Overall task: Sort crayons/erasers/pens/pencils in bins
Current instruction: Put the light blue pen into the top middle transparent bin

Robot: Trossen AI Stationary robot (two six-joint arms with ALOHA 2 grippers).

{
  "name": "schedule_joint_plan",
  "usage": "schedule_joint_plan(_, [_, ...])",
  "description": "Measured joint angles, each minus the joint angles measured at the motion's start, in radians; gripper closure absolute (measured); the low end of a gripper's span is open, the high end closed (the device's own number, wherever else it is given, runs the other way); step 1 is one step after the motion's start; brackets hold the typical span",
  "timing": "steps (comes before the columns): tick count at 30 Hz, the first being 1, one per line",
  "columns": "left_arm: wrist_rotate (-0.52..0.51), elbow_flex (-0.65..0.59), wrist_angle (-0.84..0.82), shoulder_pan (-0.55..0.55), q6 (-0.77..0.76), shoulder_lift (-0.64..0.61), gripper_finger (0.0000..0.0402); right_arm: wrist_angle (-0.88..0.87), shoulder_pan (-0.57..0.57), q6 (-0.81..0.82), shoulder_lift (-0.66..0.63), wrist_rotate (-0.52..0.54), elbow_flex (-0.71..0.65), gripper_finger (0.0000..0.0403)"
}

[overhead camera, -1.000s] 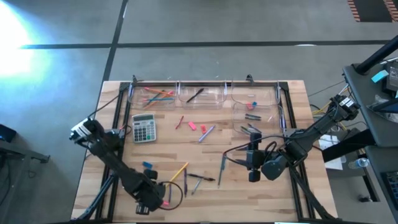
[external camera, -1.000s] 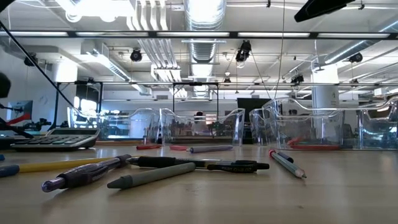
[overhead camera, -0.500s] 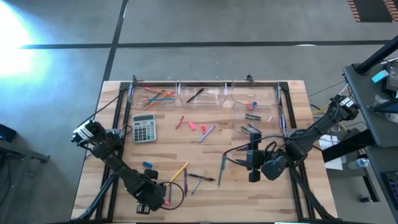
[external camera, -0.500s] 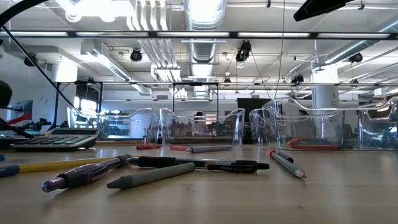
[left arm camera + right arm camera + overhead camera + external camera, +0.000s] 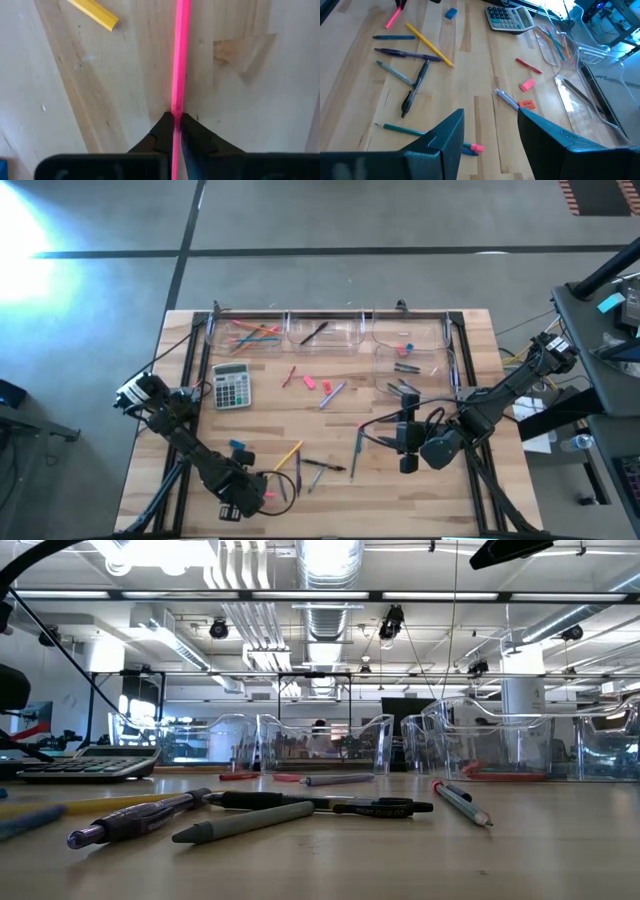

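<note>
Worktop (image 5: 470, 380): pale wood, framed by dark rails.

Bins (image 5: 325, 332): four clear trays; three in a row along the far edge, the fourth just in front of the one by the far right corner. The far left bin holds bright pencils, the middle one a dark pen.

Calculator (image 5: 231, 385): grey, toward the left edge, just in front of the far left bin.

Left gripper (image 5: 176, 120): at the near edge, left of centre; jaws clamped tight on a pink pencil (image 5: 179, 55), which lies on the wood.

Right gripper (image 5: 407, 465): hanging over the near right part of the worktop, jaws partly apart, holding nothing.

Loose pens (image 5: 407, 52) and a yellow pencil (image 5: 429, 45): clustered near the near edge, centre.

Erasers (image 5: 527, 85): two pink blocks mid-worktop; a blue one (image 5: 451, 13) near the left gripper.
</note>
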Motion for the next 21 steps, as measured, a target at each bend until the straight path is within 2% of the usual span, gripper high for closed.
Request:
schedule_joint_plan(4, [0.007, 0.010, -0.022, 0.000, 0.019, -0.033, 0.0398, 0.000, 0.000, 0.000, 0.000, 0.000, 0.000, 0.0227])
schedule_joint_plan(9, [-0.005, 0.013, -0.108, -0.005, -0.012, -0.151, 0.0400, 0.000, 0.000, 0.000, 0.000, 0.000, 0.000, 0.0227])
schedule_joint_plan(11, [-0.057, 0.024, -0.138, -0.007, -0.050, -0.224, 0.0400, 0.001, 0.000, 0.000, 0.000, 0.000, 0.000, 0.0227])
schedule_joint_plan(15, [-0.242, 0.038, -0.277, 0.001, -0.138, -0.358, 0.0401, 0.003, 0.000, -0.016, 0.000, 0.001, 0.000, 0.0227])
schedule_joint_plan(21, [-0.538, 0.051, -0.364, 0.071, -0.129, -0.521, 0.0401, 0.005, -0.002, -0.035, 0.000, 0.001, 0.000, 0.0227])
